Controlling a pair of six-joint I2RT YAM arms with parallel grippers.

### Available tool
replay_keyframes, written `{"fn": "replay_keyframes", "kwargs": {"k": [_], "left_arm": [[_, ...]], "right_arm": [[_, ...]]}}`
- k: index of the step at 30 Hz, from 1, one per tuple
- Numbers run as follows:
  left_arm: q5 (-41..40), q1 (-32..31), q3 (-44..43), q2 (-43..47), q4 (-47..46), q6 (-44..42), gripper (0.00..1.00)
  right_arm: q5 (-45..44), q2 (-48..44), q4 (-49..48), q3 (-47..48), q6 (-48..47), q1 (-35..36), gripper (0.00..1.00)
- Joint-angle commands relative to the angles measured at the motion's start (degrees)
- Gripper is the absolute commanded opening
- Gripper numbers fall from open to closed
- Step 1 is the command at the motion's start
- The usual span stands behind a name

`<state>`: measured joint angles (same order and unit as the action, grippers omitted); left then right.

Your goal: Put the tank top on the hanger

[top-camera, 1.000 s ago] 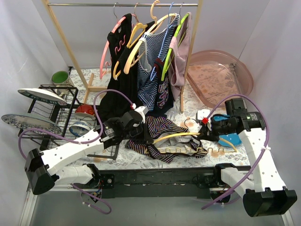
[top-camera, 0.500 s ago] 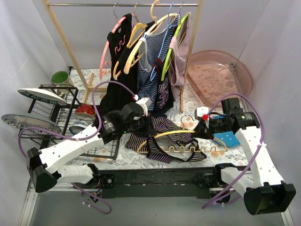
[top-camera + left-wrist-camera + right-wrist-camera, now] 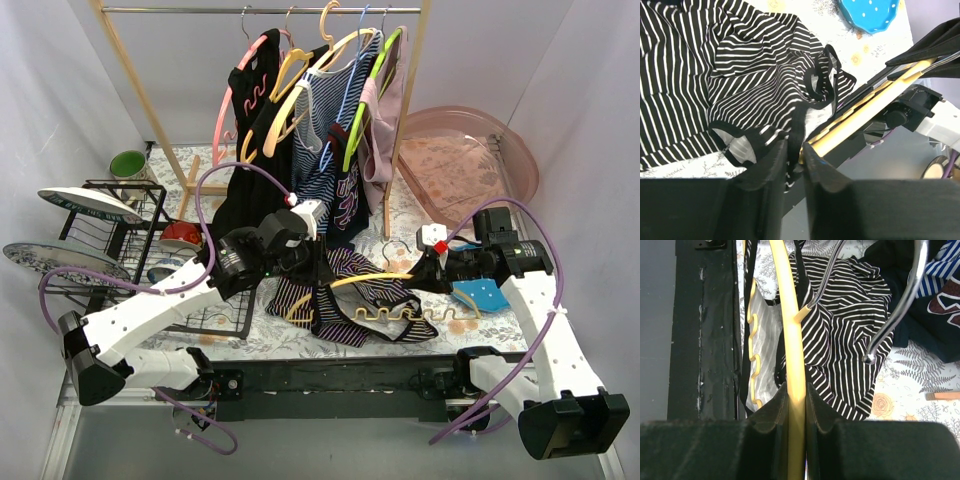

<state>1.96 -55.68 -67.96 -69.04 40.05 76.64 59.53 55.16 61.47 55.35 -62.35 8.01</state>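
Observation:
The black striped tank top [image 3: 345, 290] lies crumpled on the table between my arms, its pale inside showing. It also shows in the left wrist view [image 3: 715, 75] and the right wrist view [image 3: 850, 330]. The pale-yellow hanger [image 3: 365, 283] is held level above it, its wavy bar [image 3: 385, 318] toward the front and its grey hook [image 3: 900, 300] pointing back. My right gripper [image 3: 425, 275] is shut on the hanger's arm [image 3: 796, 365]. My left gripper [image 3: 310, 272] is opening at the hanger's other end, right beside a black-edged strap of the tank top [image 3: 795, 137].
A wooden clothes rack [image 3: 150, 110] with several hung garments stands behind. A black dish rack [image 3: 130, 240] with plates is at the left. A pink tub [image 3: 470, 165] is at the back right. A blue dotted piece [image 3: 480, 295] lies under my right arm.
My left gripper has risen and moved back a little. The tank top has bunched up more under the hanger.

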Motion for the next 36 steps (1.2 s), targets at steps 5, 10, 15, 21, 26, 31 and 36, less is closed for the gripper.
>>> {"fn": "replay_keyframes", "kwargs": {"k": [5, 10, 15, 21, 26, 31, 36], "left_arm": [[-0.11, -0.22, -4.01, 2.76, 3.01, -3.68, 0.59], [1.99, -0.22, -8.49, 4.43, 5.03, -14.21, 0.89], [5.51, -0.30, -7.90, 8.99, 5.91, -31.00, 0.98], [13.07, -0.22, -2.36, 10.33, 6.18, -44.72, 0.98], [17.81, -0.22, -2.43, 6.73, 4.68, -49.04, 0.98], [22.20, -0.22, -3.49, 1.63, 5.21, -49.40, 0.98], [23.18, -0.22, -2.35, -0.13, 4.24, -47.99, 0.89]], "right_arm": [[4.36, -3.39, -8.12, -1.03, 5.74, 0.08, 0.01], [7.27, -2.25, -8.39, -1.21, 3.64, -0.01, 0.01], [9.29, -1.11, -5.41, 0.19, -2.33, 0.08, 0.01], [10.96, 1.35, 0.13, 3.17, -11.03, 1.48, 0.01], [11.05, 3.11, 0.14, 5.38, -12.01, 4.20, 0.01], [10.96, 2.85, -3.55, 5.12, -8.76, 5.70, 0.01], [10.08, 2.24, -5.57, 4.33, -7.17, 6.40, 0.01]]}}
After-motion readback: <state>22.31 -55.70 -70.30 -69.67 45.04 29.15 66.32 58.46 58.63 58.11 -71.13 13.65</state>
